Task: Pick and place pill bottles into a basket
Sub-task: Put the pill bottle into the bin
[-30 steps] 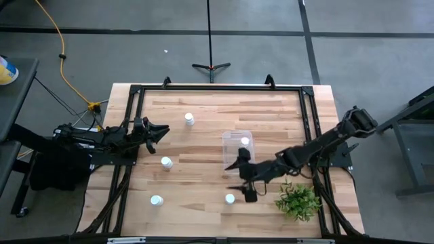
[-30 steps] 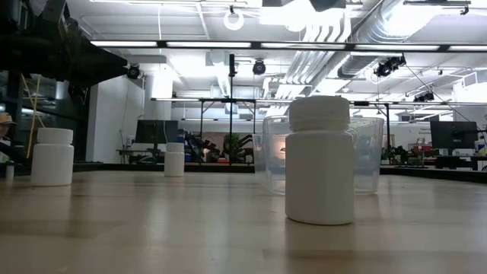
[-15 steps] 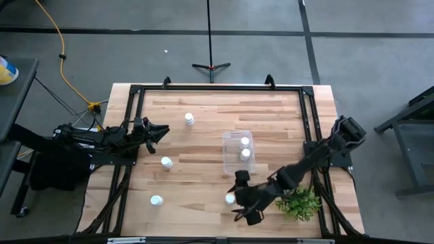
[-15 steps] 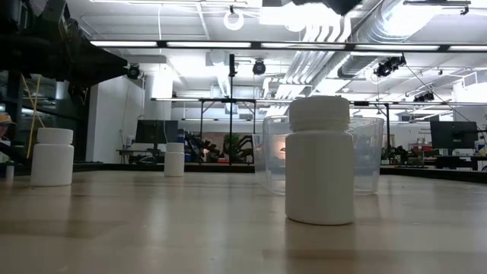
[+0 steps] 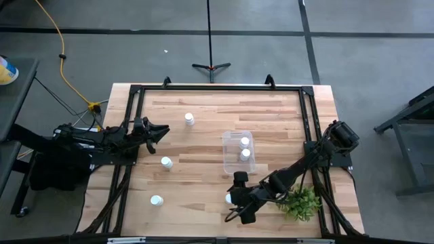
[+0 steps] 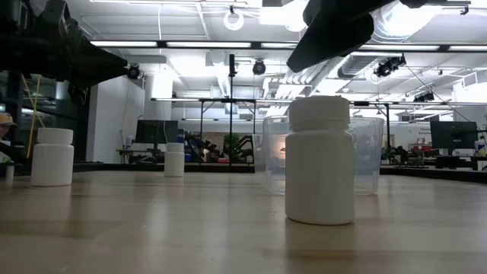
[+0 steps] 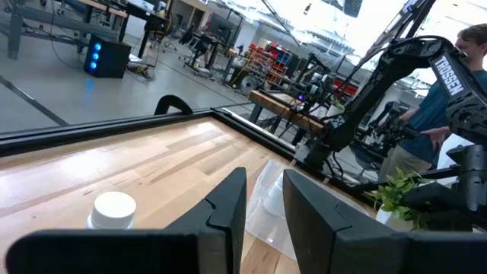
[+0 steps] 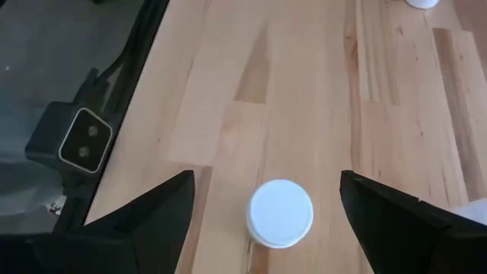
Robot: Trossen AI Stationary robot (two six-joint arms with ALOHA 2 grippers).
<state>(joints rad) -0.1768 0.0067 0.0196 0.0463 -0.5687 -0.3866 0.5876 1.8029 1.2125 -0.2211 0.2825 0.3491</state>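
Observation:
Several white pill bottles stand upright on the wooden table: one near the front edge (image 5: 229, 198), and others farther left (image 5: 156, 200), (image 5: 166, 161) and farther back (image 5: 189, 118). The clear basket (image 5: 231, 157) holds two more (image 5: 244, 141), (image 5: 245, 154). My right gripper (image 5: 237, 198) hangs open, tilted down over the front bottle (image 8: 281, 213); its fingers stand on either side of the bottle's cap without touching. In the low view one finger (image 6: 335, 30) shows above that bottle (image 6: 319, 160). My left gripper (image 5: 161, 130) waits at the left edge, its fingers (image 7: 262, 198) narrowly apart, with nothing between them.
A green leafy plant (image 5: 298, 202) stands at the front right, right beside my right arm. A black frame (image 5: 203, 88) runs round the table. A small camera box (image 8: 82, 137) sits beyond the table's front edge. A person (image 7: 464, 76) stands beyond the right side.
My right gripper has gone from beside the basket toward the table's near edge and down, tipping further downward, and now hangs over the front bottle. The second bottle in the basket, covered by the arm before, now shows. In the low view a finger has come in from above.

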